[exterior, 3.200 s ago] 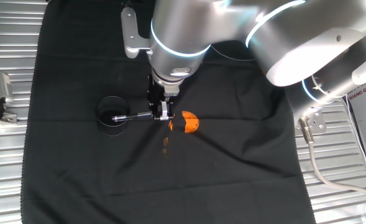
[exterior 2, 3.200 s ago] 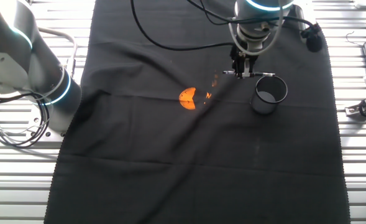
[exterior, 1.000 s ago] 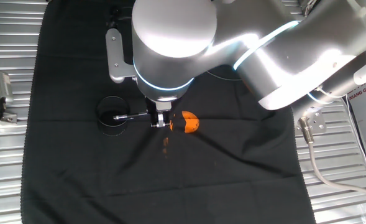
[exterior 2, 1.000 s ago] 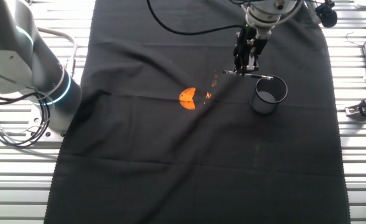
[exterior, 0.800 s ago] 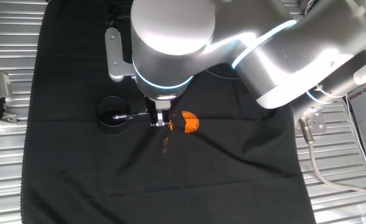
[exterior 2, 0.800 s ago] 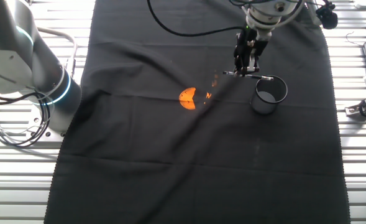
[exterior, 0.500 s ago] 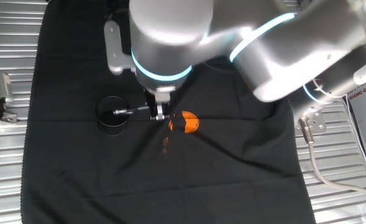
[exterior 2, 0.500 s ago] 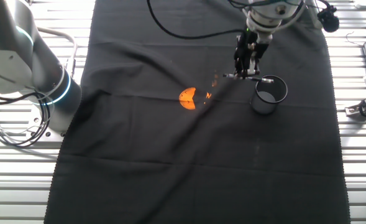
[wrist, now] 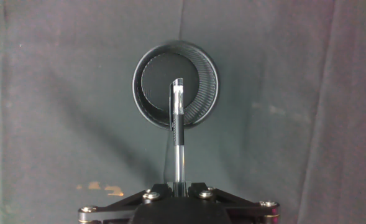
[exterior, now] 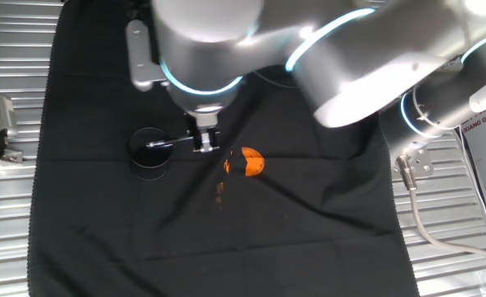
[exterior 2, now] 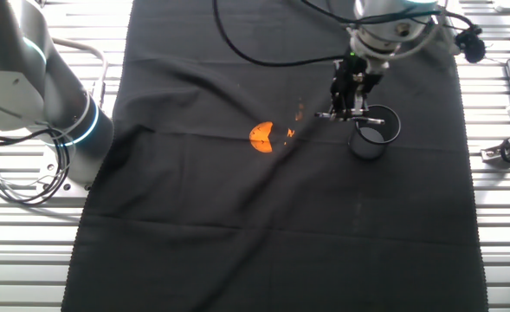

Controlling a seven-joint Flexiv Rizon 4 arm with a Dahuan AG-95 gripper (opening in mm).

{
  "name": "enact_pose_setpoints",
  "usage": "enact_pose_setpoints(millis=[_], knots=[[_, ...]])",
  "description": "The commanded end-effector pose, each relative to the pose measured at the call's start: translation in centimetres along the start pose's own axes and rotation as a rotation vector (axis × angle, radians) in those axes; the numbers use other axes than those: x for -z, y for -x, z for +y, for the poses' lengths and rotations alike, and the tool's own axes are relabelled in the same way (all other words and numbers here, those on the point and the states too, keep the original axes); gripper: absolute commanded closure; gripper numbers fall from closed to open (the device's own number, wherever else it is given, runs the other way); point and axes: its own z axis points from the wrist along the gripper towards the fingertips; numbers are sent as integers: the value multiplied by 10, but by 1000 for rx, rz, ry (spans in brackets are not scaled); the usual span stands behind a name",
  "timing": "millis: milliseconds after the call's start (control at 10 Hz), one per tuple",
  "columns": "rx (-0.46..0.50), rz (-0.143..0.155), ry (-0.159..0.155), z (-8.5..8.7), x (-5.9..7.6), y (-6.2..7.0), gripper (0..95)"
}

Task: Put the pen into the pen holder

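Pen held level over the holder's mouth

Pen (wrist: 178, 134) juts straight out from the gripper (wrist: 179, 186) in the hand view, its far end lying over the dark opening of the pen holder (wrist: 175, 84). The near part disappears between the fingers at the bottom edge of that view, so how much of the barrel is hidden there cannot be told. In one fixed view the pen (exterior: 170, 143) shows as a thin level line reaching from the gripper (exterior: 203, 142) across the rim of the pen holder (exterior: 149, 153); in the other fixed view it (exterior 2: 358, 117) is too slim to make out in detail, though it crosses the near rim of the pen holder (exterior 2: 375, 131).

The holder stands upright on the black cloth (exterior: 309, 214), its inside dark and its floor not readable. The gripper (exterior 2: 347, 111) hangs just beside the cup, not above its centre, fingers pointing down at the cloth. Much of the arm (exterior: 325, 58) fills the top of one fixed view, bulky and out of focus, and covers the cloth behind it.

The fingers are pressed in on the pen partway along its barrel, pinching it sideways. An orange lump (exterior: 252, 162) lies on the cloth near the gripper, on the side away from the cup, with small orange crumbs (exterior: 220, 189) close by.
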Motion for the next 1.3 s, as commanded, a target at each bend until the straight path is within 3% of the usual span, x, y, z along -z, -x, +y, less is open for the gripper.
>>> enact_pose_setpoints(millis=[100,900,1300], knots=[[9,25,2,-1,0,2,950],[62,154,19,-3,-7,10,950],[65,181,10,-3,-6,11,950]])
